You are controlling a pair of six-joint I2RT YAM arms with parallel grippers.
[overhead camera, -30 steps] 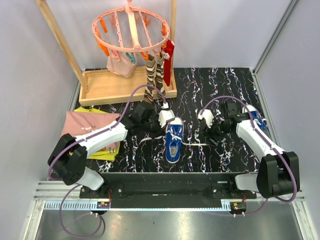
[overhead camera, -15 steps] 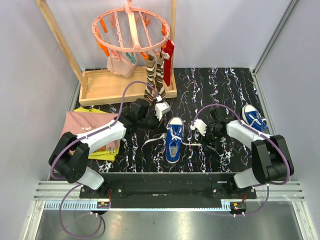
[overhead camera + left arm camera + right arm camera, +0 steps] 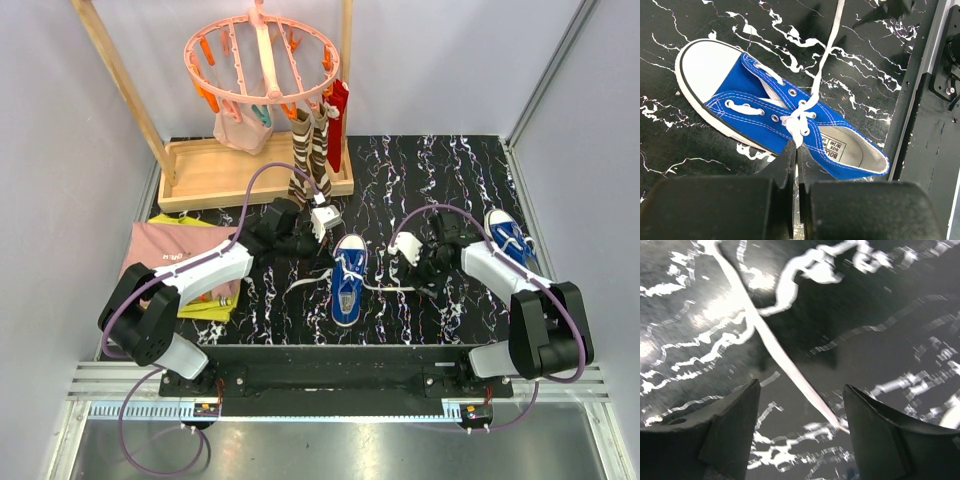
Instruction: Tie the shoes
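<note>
One blue sneaker (image 3: pixel 346 282) with a white toe cap lies mid-table, toe pointing away from me. It fills the left wrist view (image 3: pixel 790 117), its white laces crossed over the tongue. My left gripper (image 3: pixel 322 243) is at the shoe's far left side, shut (image 3: pixel 796 148) on a white lace that runs from the crossing into its tips. Another lace (image 3: pixel 392 288) trails right across the table. My right gripper (image 3: pixel 424 268) hangs open over that lace (image 3: pixel 785 362), which passes between its fingers (image 3: pixel 800 390) untouched. The second sneaker (image 3: pixel 508 236) lies at the far right, beside the right arm.
A wooden rack (image 3: pixel 250 170) with a pink peg hanger (image 3: pixel 262 58) stands at the back left, and striped brown socks (image 3: pixel 308 150) and a red sock hang from it. Folded pink and yellow cloths (image 3: pixel 170 255) lie at the left edge.
My left gripper stayed shut beside the shoe, with a lace still out to the shoe's left. My right gripper swung left toward the trailing lace, then eased slightly right.
</note>
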